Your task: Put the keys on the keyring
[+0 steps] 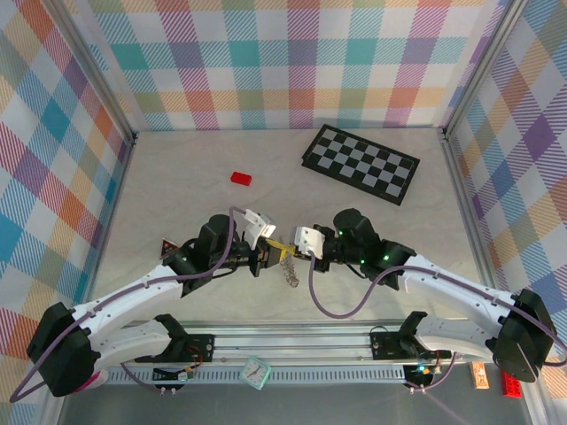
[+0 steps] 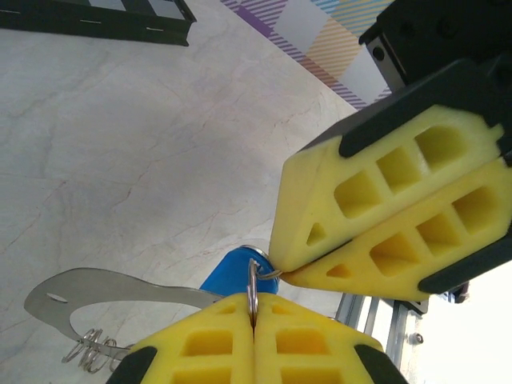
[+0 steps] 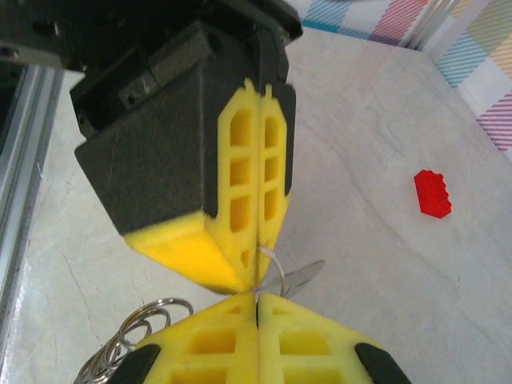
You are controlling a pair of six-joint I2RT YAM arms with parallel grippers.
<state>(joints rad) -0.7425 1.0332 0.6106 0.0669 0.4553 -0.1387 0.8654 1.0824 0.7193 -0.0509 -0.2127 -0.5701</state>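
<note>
My two grippers meet tip to tip above the middle of the table, left gripper (image 1: 276, 252) and right gripper (image 1: 299, 251). In the left wrist view my left gripper (image 2: 254, 308) is shut on a thin silvery wire ring (image 2: 253, 286). My right gripper (image 2: 282, 270) pinches the same ring from the upper right. Behind the ring hangs a blue-headed key (image 2: 228, 272), its flat metal blade (image 2: 104, 292) pointing left. The keyring (image 1: 289, 270), a bunch of silvery loops (image 2: 92, 352), dangles below. From the right wrist, my right gripper (image 3: 257, 298) is shut against the ring (image 3: 276, 268), loops (image 3: 136, 320) at lower left.
A black-and-white checkerboard (image 1: 361, 163) lies at the back right. A red block (image 1: 241, 178) sits at the back left of centre, also seen as the red block (image 3: 432, 194). An aluminium rail (image 1: 292, 341) runs along the near edge. Plaid walls enclose the table.
</note>
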